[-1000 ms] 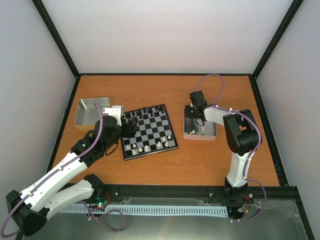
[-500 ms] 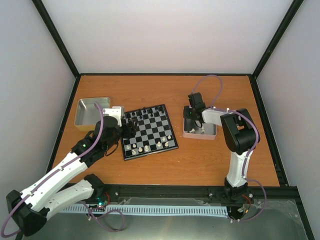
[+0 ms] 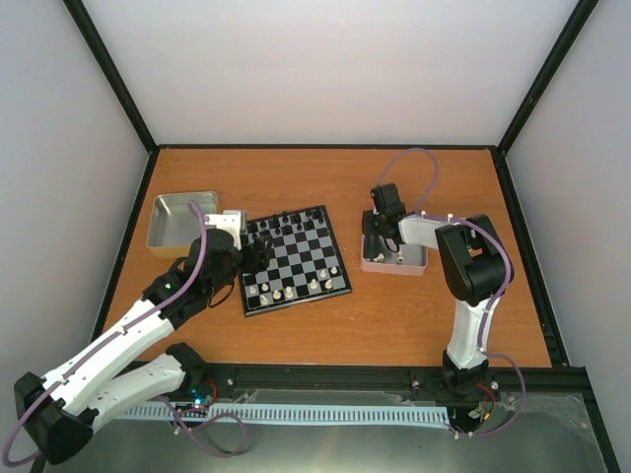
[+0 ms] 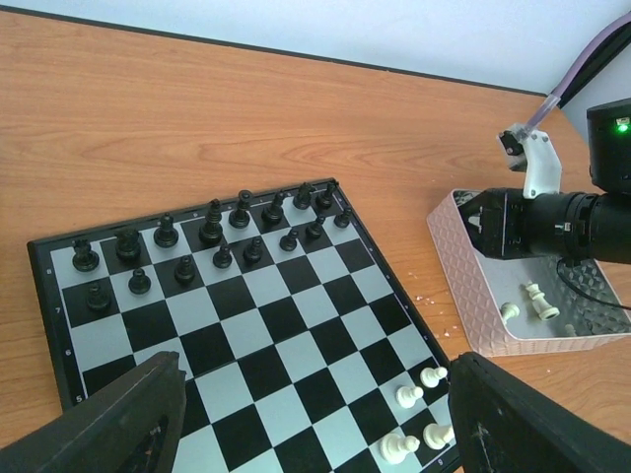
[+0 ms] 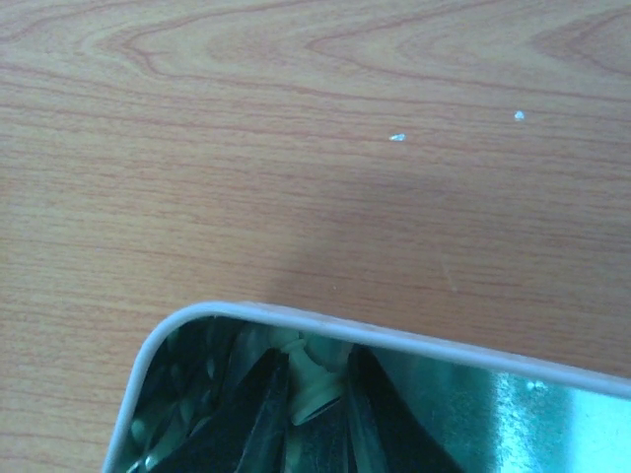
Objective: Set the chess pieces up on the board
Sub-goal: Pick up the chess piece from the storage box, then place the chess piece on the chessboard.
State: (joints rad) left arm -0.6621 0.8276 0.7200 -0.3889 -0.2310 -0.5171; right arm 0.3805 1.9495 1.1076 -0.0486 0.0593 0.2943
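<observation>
The board lies left of centre, with black figures on its far rows and a few cream-white chess pieces along its near edge. My left gripper hovers over the board's left side, fingers wide open and empty. My right gripper reaches down into the far left corner of the pink-sided tray. In the right wrist view its jaws are shut on a white chess piece just inside the tray rim. Two more white pieces lie in that tray.
An empty silver tray sits at the left, behind my left arm. Bare wooden table stretches behind the board and between board and right tray. Black frame rails border the table.
My right gripper has dropped a little into the tray corner and its jaws have narrowed onto a white piece. The left arm and the board's pieces have stayed still.
</observation>
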